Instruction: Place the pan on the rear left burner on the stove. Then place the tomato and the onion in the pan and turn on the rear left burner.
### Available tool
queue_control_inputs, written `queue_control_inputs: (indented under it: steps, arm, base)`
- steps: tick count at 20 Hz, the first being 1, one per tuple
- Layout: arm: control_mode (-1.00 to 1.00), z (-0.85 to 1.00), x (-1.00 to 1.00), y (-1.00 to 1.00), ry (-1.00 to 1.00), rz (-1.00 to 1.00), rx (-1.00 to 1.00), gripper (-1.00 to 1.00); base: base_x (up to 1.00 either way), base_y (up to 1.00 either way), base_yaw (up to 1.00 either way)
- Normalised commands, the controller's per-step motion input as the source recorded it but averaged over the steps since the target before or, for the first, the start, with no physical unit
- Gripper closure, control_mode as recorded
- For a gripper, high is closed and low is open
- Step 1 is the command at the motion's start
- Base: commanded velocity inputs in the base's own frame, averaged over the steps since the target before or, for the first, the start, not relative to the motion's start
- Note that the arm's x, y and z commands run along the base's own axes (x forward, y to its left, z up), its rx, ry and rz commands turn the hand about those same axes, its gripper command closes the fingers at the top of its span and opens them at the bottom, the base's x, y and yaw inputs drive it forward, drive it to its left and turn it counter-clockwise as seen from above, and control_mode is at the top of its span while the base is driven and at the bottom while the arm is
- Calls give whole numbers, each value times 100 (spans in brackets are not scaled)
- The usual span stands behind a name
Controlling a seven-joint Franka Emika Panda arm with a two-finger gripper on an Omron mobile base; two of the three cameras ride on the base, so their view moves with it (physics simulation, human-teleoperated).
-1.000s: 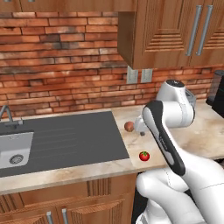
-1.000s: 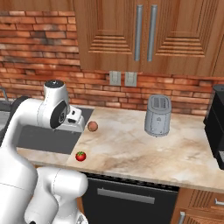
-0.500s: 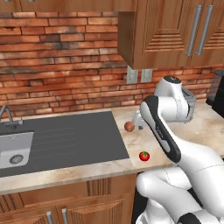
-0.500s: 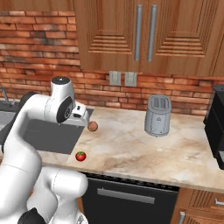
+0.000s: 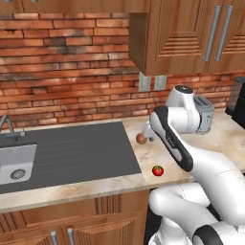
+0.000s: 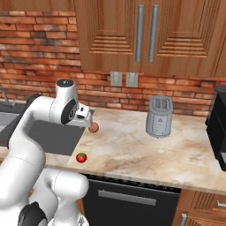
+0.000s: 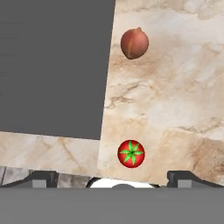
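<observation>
The brown onion [image 7: 134,43] lies on the marble counter, just beside the dark sink counter's edge. The red tomato [image 7: 131,153] with its green top lies nearer the counter's front edge. My gripper [image 7: 113,177] hangs open above the counter with nothing between its fingers, and the tomato sits just ahead of its tips. From the base, the hand [image 6: 84,117] hovers close by the onion [image 6: 94,127], with the tomato [image 6: 81,157] in front of it; both also show from the left, onion [image 5: 141,139] and tomato [image 5: 158,170]. The pan and the stove are out of view.
A dark grey sink counter [image 5: 72,153] with a steel basin [image 5: 14,162] lies to the left. A silver toaster [image 6: 159,115] stands at the back of the marble counter [image 6: 132,150]; a black appliance [image 6: 218,126] stands far right. Wooden cabinets hang overhead.
The arm has shifted slightly, bringing the hand a little closer over the onion. The tomato and the onion have stayed put, and the gripper has stayed open.
</observation>
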Motion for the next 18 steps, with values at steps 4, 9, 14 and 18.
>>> queue_control_inputs:
  steps: [4,9,14,18]
  arm:
    - [-100,-24,48,0,0,0,0,-100]
    - [-100,-26,47,0,0,0,0,-100]
    - [-100,-25,40,0,0,0,0,-100]
    - [-100,-19,38,0,0,0,0,-100]
  base:
    - [0,0,0]
    - [0,0,0]
    - [0,0,0]
    - [0,0,0]
